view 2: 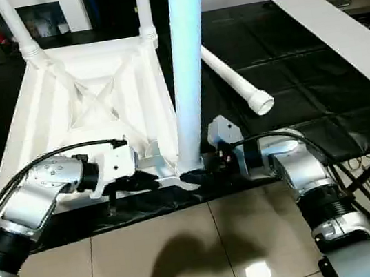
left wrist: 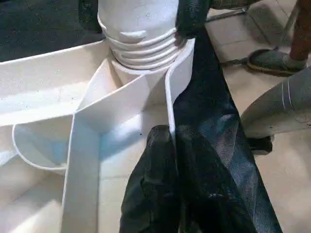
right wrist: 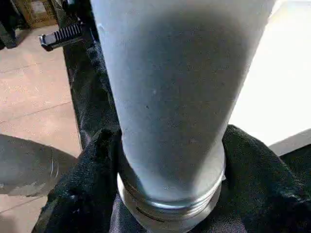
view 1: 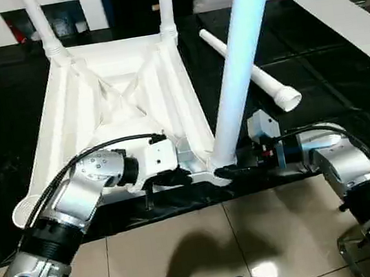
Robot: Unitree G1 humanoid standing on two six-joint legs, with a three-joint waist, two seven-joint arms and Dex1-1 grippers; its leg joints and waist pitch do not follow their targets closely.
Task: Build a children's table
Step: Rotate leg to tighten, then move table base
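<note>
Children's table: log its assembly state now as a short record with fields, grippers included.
tabletop: children's table top lies ribbed underside up on the black-covered work table
legs standing: two at the far corners, far left leg and far right leg; near right leg upright in its socket
loose leg: spare leg lies right of the top
left gripper: shut on the top's near rim
right gripper: fingers around the near right leg's base
</note>
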